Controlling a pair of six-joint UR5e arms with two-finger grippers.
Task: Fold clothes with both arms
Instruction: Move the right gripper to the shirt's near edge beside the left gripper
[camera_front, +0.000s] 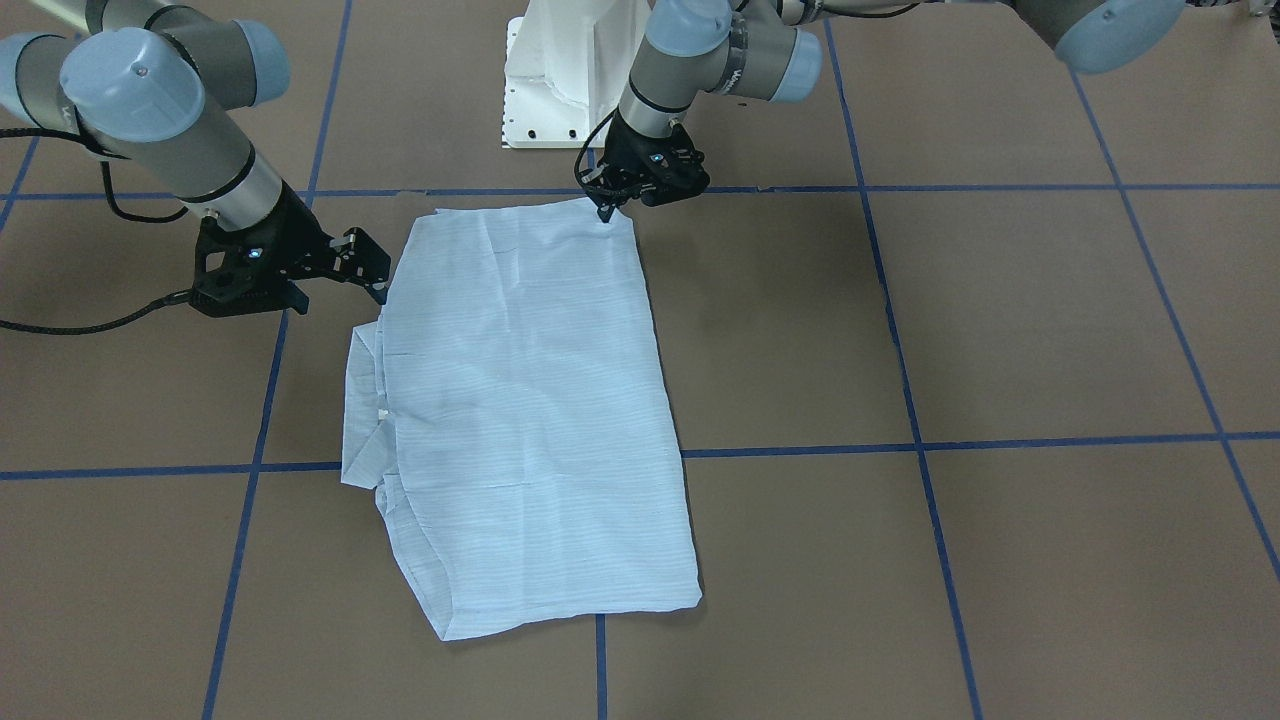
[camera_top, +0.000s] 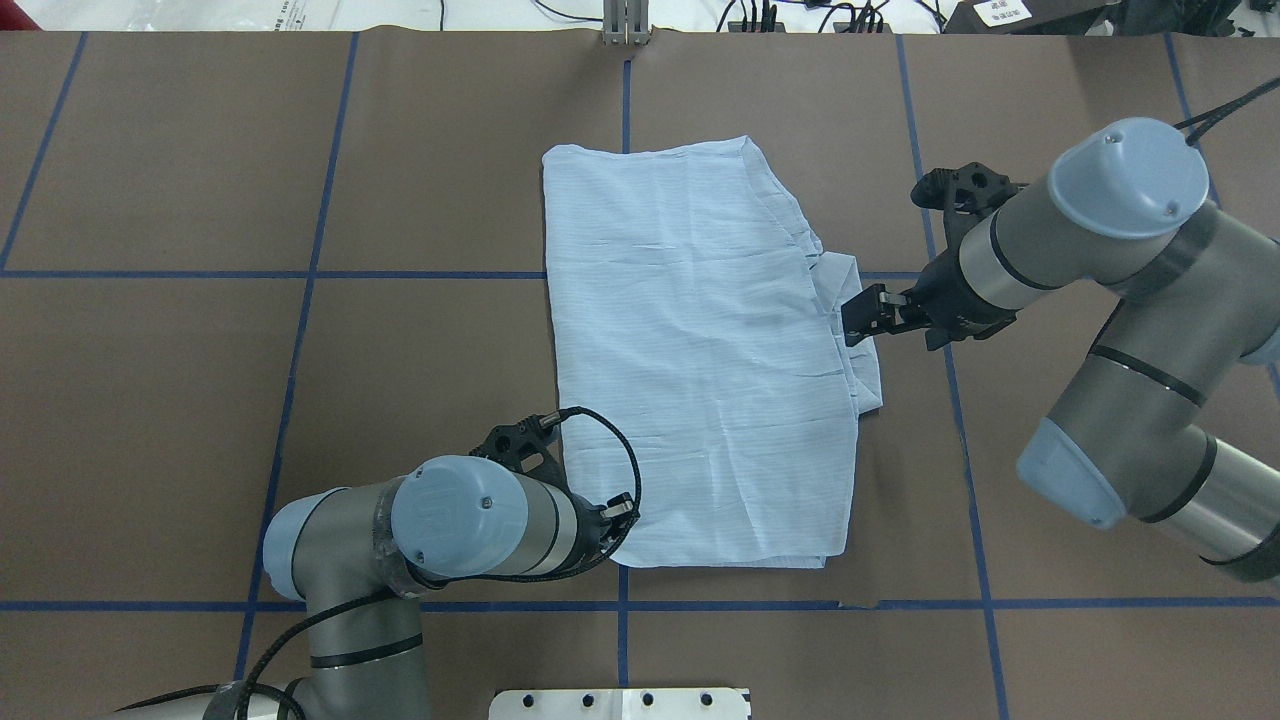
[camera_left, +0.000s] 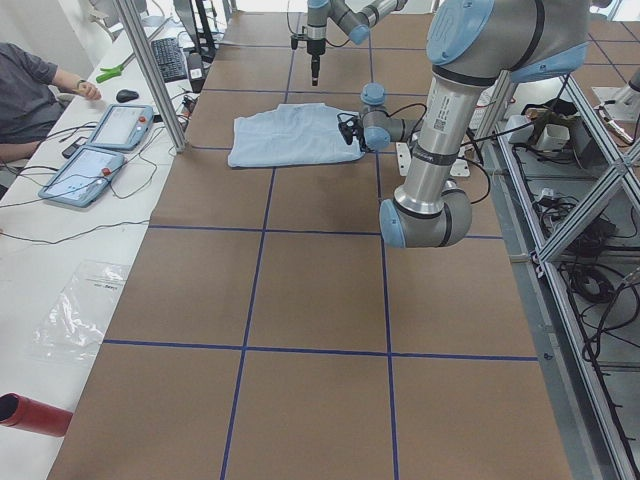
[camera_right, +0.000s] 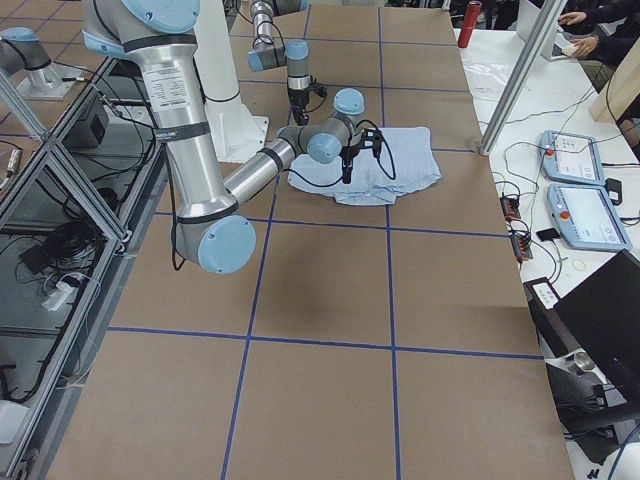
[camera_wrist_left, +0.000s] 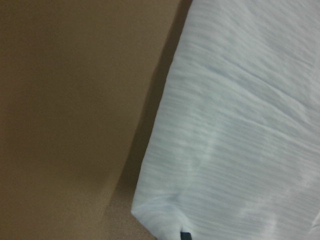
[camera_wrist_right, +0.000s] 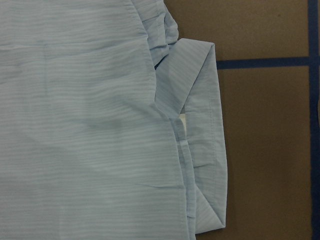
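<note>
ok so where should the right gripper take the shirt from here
Probably the robot-side corner of the folded shirt on the robot's right. It is a free corner lying flat, so the right gripper can come in low from that side and pinch its outer edge.

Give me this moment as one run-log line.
light-blue striped shirt folded flat | left gripper at corner, grip unclear | right gripper open by collar

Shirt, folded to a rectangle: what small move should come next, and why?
Probably move the right gripper to the shirt's other robot-side corner and close: it hovers open beside the flap that juts from the shirt, while the left gripper sits at the left one.
</note>
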